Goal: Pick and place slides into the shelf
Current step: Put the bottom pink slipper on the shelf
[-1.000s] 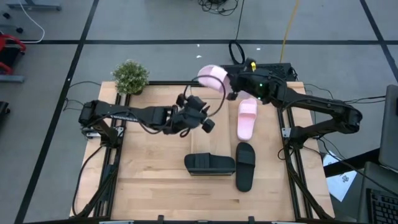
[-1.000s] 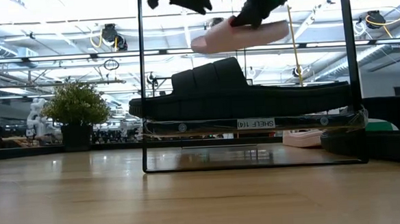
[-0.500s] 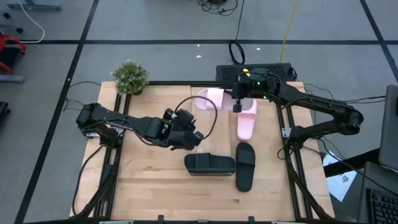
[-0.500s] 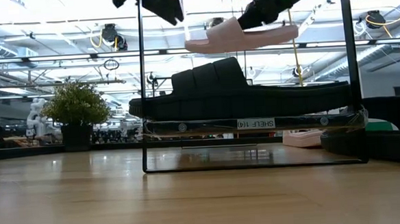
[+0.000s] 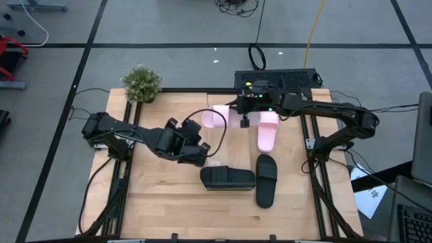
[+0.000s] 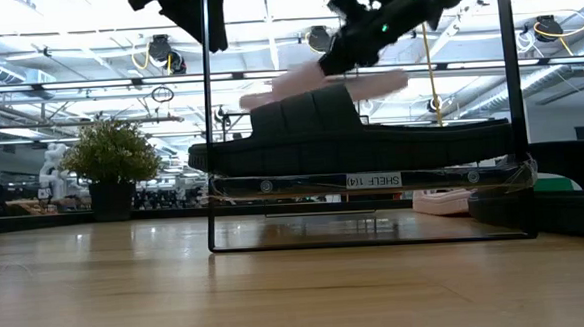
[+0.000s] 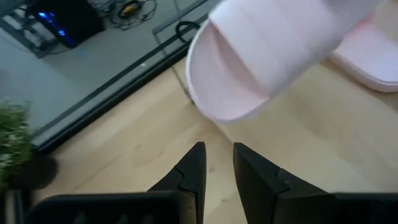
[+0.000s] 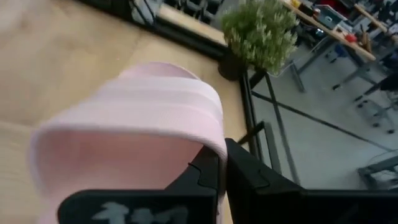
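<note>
Pink slide [image 5: 217,116] pinched in right hand [image 5: 243,123] — above table, left hand [image 5: 200,154] nearby

We see the right gripper [image 5: 243,121] carry its clamped pale pink foam slide [image 5: 217,116] leftward and lower across the frame's upper middle, while the empty left gripper [image 5: 201,152] retreats toward lower left.

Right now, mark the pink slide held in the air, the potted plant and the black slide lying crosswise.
held pink slide [image 5: 217,116], high view, on its strap.
potted plant [image 5: 142,83], high view, middle of the foliage.
crosswise black slide [image 5: 227,177], high view, on its strap.
</note>
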You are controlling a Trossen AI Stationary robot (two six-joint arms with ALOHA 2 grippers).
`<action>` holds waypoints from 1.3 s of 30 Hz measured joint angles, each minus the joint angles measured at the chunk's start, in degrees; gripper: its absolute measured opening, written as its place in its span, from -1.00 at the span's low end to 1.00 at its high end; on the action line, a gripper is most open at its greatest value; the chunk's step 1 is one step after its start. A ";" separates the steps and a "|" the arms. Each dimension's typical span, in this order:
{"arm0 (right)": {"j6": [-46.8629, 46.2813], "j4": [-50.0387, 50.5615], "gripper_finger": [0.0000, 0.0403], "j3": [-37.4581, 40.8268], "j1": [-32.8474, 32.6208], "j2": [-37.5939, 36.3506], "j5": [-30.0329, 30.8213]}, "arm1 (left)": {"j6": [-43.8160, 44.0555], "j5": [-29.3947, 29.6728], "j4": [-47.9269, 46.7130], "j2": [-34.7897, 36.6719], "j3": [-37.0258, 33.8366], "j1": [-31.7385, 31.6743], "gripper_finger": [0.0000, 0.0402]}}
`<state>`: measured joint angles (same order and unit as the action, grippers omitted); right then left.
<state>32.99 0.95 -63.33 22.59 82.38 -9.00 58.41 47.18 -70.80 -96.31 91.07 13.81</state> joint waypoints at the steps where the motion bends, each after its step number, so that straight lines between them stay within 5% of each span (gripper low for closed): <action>1: 1.25 -0.88 -1.00 0.00 -0.15 1.05 0.04 | -0.01 0.09 -0.49 0.00 0.00 -0.42 -0.62; 11: 5.43 -7.43 -1.00 0.04 -0.89 9.33 2.65 | -4.48 1.33 -2.78 0.00 0.00 -3.91 -0.62; 22: 9.47 -13.19 -1.00 -0.03 -2.87 14.26 17.60 | -6.72 1.33 -2.77 0.00 0.00 -6.06 -0.62; 39: 16.30 -14.38 -1.00 4.13 -2.75 14.18 19.90 | -7.71 1.39 -2.75 0.00 0.00 -6.09 -0.62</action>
<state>49.29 -13.43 -59.20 19.84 96.55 10.89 50.70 48.57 -73.55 -96.31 91.07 7.73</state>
